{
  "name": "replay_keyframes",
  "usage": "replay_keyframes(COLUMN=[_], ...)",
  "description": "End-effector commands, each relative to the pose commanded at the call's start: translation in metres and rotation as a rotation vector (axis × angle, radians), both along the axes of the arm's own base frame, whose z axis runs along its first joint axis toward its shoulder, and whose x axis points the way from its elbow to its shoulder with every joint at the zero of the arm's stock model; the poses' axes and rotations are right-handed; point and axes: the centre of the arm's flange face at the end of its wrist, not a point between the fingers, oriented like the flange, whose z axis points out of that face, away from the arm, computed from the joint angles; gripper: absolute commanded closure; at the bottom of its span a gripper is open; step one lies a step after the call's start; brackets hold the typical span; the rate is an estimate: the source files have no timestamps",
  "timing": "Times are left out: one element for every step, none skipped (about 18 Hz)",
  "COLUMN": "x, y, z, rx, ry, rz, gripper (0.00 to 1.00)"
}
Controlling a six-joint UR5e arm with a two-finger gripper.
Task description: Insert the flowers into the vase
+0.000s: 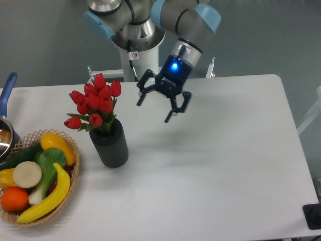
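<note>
The red tulips (95, 104) stand upright in the dark ribbed vase (109, 144), their stems inside its round mouth and the buds spread above the rim. The vase stands on the white worktop (215, 165), just beside a wicker basket (74, 150) that holds a banana (47, 197), an orange (14, 199) and a green leafy vegetable (46, 166). The tool (154, 106) hangs above the worktop to the right of the tulips, apart from them, with its two fingers spread wide and nothing between them.
</note>
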Motion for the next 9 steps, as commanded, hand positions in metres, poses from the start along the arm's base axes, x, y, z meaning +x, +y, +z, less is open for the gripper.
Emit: replay_keyframes(x=[-0.013, -0.025, -0.04, -0.053, -0.069, -0.079, -0.086, -0.09, -0.095], y=[0.003, 0.004, 0.003, 0.001, -0.008, -0.013, -0.012, -0.01, -0.011], z=[-0.005, -0.01, -0.017, -0.023, -0.025, -0.028, -0.033, -0.034, -0.03], rx=[-0.038, -0.068, -0.098, -0.124, -0.152, -0.179, -0.214, -0.245, -0.27], ry=[-0.001, -0.004, -0.006, -0.006, 0.004, 0.012, 0.019, 0.031, 0.026], rz=[0.011, 0.027, 0.042, 0.058, 0.084, 0.105, 0.11, 0.118, 0.153], gripper=[0.0, 0.0, 0.0, 0.0, 0.0, 0.0, 0.0, 0.0, 0.0])
